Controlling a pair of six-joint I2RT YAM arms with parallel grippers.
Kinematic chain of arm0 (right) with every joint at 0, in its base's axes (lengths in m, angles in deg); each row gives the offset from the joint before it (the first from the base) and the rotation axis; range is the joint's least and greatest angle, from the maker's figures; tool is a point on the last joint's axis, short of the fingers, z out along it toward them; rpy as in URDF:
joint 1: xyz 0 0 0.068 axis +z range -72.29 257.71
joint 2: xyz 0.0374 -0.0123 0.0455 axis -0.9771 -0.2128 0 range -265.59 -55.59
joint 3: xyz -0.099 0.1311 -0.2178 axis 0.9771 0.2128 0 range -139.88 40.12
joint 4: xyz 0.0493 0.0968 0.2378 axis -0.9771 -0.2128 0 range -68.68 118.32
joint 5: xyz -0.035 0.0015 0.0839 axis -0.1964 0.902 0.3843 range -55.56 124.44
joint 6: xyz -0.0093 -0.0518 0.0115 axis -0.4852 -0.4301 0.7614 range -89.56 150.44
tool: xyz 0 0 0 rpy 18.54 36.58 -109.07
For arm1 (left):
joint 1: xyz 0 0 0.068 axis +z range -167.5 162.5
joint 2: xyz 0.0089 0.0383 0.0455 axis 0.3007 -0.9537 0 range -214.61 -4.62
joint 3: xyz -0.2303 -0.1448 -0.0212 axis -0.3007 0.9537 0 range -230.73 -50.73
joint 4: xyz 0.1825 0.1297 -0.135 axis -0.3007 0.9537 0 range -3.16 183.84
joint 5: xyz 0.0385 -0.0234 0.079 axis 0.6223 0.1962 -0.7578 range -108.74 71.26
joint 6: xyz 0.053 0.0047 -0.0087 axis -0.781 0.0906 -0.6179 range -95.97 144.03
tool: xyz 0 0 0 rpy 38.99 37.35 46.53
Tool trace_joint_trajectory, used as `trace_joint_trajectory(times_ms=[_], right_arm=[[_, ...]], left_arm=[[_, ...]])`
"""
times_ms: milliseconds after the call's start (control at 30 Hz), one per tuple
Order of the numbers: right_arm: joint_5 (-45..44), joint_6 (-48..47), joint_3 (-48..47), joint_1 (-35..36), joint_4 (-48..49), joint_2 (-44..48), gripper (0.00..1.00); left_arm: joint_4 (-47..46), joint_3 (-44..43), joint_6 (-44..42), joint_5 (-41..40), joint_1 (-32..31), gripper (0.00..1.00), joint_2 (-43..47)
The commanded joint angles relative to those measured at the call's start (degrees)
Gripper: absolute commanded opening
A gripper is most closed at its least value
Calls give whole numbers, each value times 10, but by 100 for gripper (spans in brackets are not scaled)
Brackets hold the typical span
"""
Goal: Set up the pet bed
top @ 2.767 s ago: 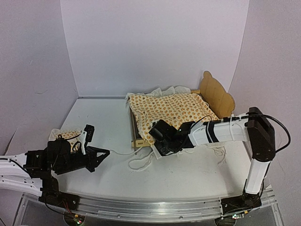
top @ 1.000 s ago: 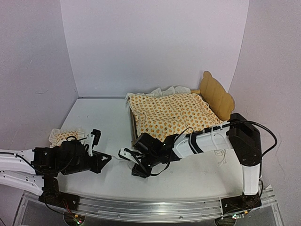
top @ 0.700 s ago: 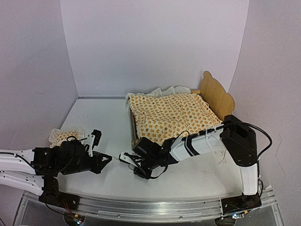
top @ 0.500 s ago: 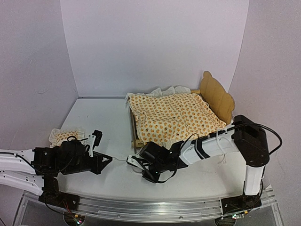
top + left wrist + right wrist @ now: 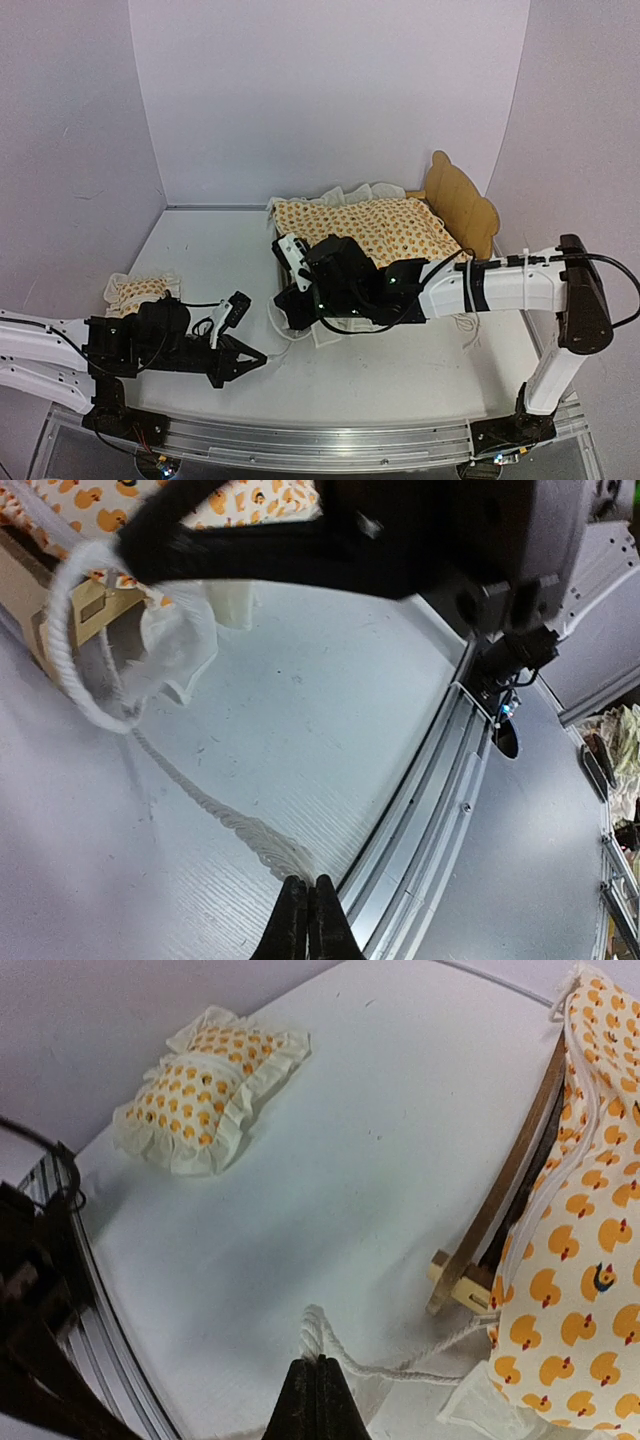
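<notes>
The left gripper (image 5: 307,888) lies nearest the bases, low over the table (image 5: 400,372). Its fingers are pressed together on the end of a white cord (image 5: 195,798). From there the cord runs across the table to a loop by the foot of the bed (image 5: 452,1278). The right gripper (image 5: 317,1368) points slantwise to the left, well above the table there. It is likewise closed, with a fold of the cord pinched at its tips. The bed stands just behind it, toward the back right of the table, with its wavy headboard (image 5: 462,202) at the far end. A duck-print cover (image 5: 370,228) lies over the bed. A matching pillow (image 5: 140,290) lies at the left, well apart from the bed.
</notes>
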Motion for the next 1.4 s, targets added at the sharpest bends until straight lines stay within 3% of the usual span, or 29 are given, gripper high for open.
trace_joint_trajectory(times_ms=[0,267,467,633,733,800,900,1133,1367], right_arm=[[-38,75,-45,-1,87,-43,0],[49,102,-108,-1,4,-122,3],[19,65,-94,-7,-168,-46,44],[-1,21,13,-19,-182,37,59],[20,15,50,-19,-136,35,61],[41,2,99,-13,-30,25,61],[116,-101,145,-4,111,-10,66],[223,-324,109,-3,154,-94,78],[233,-389,66,-3,169,-157,78]], left_arm=[[-67,13,-32,57,-3,0,19],[-87,2,-60,96,-3,0,43],[-92,-27,-87,73,-3,0,18],[-90,-44,-70,-9,-3,0,14],[-70,-57,-45,-79,-2,0,11],[-63,-66,-39,-102,-2,0,6],[-54,-81,-42,-120,-2,0,-4],[17,-86,18,-202,-2,0,3],[52,-80,55,-223,-1,0,17]])
